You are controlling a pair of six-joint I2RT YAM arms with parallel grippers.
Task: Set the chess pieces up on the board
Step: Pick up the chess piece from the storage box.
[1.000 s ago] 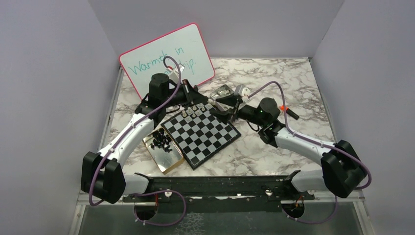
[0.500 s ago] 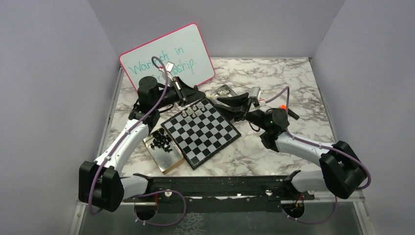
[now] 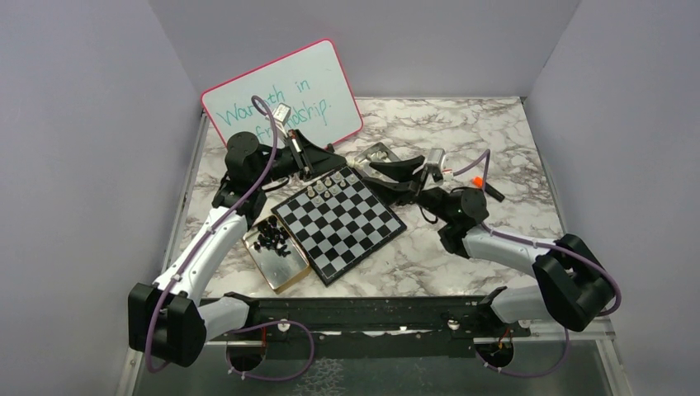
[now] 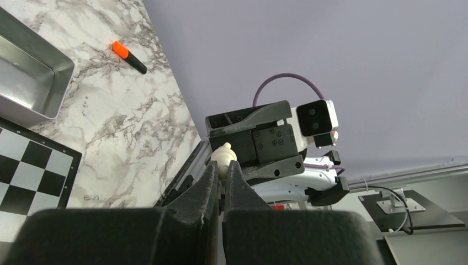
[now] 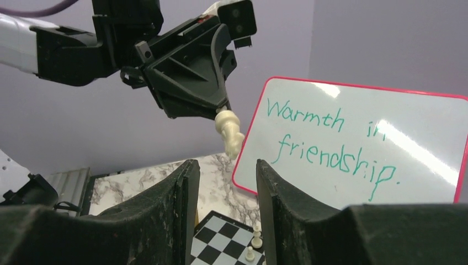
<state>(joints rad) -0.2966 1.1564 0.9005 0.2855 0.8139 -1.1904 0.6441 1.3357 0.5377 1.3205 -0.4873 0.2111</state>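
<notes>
Left jaws on chessman (image 5: 229, 132), whiteboard (image 5: 353, 165) behind

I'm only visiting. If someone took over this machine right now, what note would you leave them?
The left pincer is shut on a cream-white piece, held in the air near the board's far edge.
The right pincer is open and empty, facing that piece.
The board has a few white pieces along its far edge.
The black pieces lie heaped in the tray beside it.
Nearly all the set-up is left.

Plain lavender walls (image 3: 82, 124) L, R & rear; white marble tabletop (image 3: 503, 140) w/ grey veins.
</notes>
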